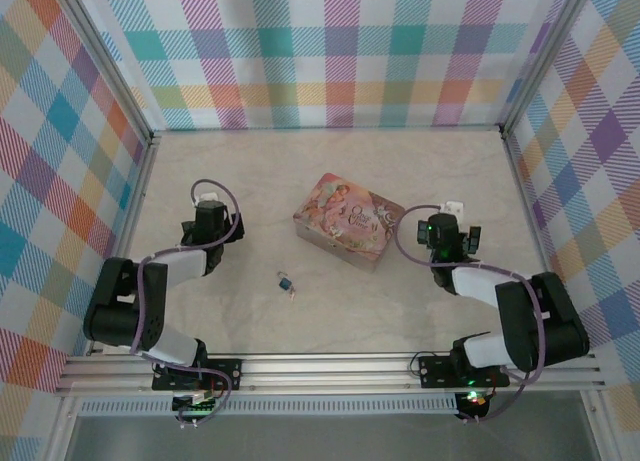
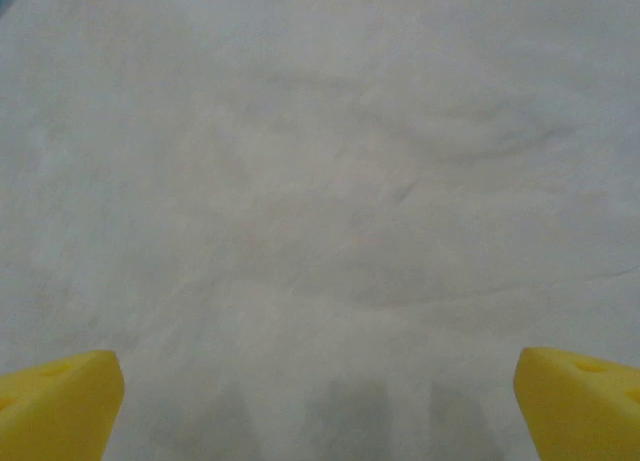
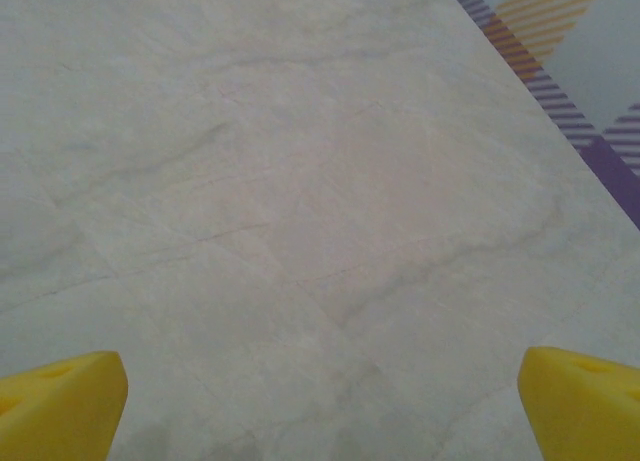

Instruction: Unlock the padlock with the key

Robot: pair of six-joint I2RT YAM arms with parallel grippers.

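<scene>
Padlock (image 1: 285, 280) lies just beside key (image 1: 292, 293); tin (image 1: 348, 221) lettering illegible.

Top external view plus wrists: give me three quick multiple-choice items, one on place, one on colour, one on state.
1. The padlock lies:
A) on the table, nearer the arm bases than the tin
B) on the tin's lid
C) against the back wall

2. In the wrist views the fingers are:
A) black
B) yellow
C) red

3. The left gripper and right gripper are:
A) both shut
B) left shut on the padlock
C) both open, empty

Key: 1 A, it sits on bare table apart from the tin; 2 B, the tips are yellow in both wrist views; 3 C, the tips stand wide apart with only table between.
</scene>
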